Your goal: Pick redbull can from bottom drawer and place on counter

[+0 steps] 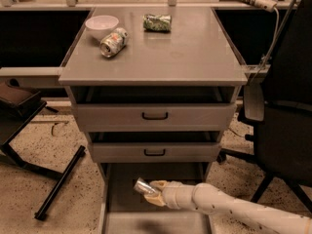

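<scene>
The redbull can (143, 186), a slim silver can, is in my gripper (152, 192) over the open bottom drawer (122, 199), lifted off the grey drawer floor and tilted with its top toward the upper left. The gripper's cream fingers (158, 185) close around the can's right end. My white arm reaches in from the lower right. The grey counter (165, 48) is above, on top of the cabinet.
On the counter lie a white bowl (101, 25), a fat white can (113, 42) on its side and a green foil packet (157, 22). Two upper drawers with black handles (154, 115) are slightly open. A black chair (287, 121) stands right; a black stand leg (58, 184) lies left.
</scene>
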`<state>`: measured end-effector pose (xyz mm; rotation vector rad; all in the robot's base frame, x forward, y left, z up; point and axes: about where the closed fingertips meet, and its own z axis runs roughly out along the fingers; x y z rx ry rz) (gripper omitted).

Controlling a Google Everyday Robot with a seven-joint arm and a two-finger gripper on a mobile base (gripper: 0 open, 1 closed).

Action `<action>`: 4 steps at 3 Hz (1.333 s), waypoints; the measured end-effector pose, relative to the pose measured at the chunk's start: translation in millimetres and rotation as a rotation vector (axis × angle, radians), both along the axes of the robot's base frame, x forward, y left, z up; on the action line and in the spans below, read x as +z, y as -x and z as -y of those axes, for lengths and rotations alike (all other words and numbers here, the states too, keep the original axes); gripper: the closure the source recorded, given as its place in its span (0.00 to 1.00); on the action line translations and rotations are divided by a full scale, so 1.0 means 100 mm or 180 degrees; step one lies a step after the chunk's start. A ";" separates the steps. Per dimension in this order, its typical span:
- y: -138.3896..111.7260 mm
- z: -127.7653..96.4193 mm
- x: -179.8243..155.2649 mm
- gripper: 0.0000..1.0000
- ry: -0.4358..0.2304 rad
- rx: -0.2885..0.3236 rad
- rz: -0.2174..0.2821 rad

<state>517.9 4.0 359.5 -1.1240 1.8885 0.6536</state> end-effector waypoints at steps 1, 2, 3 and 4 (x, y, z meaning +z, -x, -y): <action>0.10 0.00 0.28 1.00 0.0126 0.0151 0.0122; 0.05 0.01 0.27 1.00 0.0125 0.0129 0.0129; 0.00 0.00 0.53 1.00 0.0152 0.0212 0.0149; -0.25 0.18 1.55 1.00 0.0023 0.0152 0.0240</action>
